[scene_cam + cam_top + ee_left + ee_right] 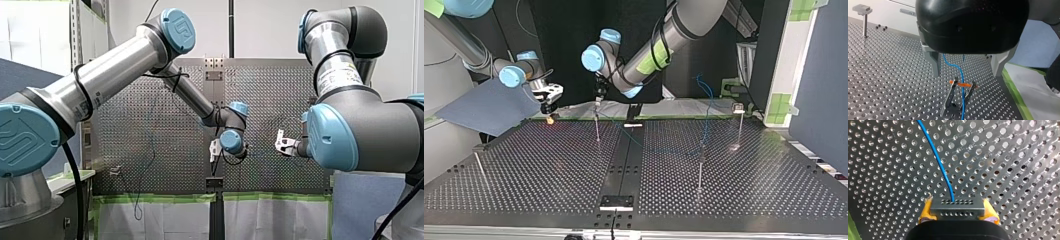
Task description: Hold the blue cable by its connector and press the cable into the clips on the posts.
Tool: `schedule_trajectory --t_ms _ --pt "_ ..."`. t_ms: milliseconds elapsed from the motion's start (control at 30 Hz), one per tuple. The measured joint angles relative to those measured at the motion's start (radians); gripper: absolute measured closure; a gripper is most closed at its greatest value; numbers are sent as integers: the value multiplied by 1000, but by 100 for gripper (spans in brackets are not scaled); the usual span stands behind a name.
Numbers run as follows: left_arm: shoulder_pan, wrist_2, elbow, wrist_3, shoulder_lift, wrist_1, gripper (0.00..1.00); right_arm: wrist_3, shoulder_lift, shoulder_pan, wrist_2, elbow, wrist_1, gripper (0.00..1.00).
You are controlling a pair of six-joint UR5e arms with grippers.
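My right end effector [958, 213] grips the grey connector [958, 206] of the blue cable [940, 167] between its yellow pads [926, 213], at the bench's [549, 165] far edge, toward the top view's left corner; my left end effector [966, 73] hangs with its fingers spread wide, holding nothing, above a clip [952, 92] whose two prongs flank the cable; that post [597, 129] stands near the far edge, beside the centre seam; the other posts [700, 167] stand well apart.

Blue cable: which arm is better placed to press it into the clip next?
Left, probably: my left gripper is open with the clip ahead between its fingers, the blue cable crossing it; my right gripper is shut on the connector.
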Motion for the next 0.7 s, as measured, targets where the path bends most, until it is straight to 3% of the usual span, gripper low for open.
schedule_trajectory --t_ms 333,700 --pt "-8 -6 -3 0 1 -26 0 0 0 -2 0 0 0 100" --pt "-11 -7 -83 2 36 13 0 -1 0 -5 0 -1 4 100"
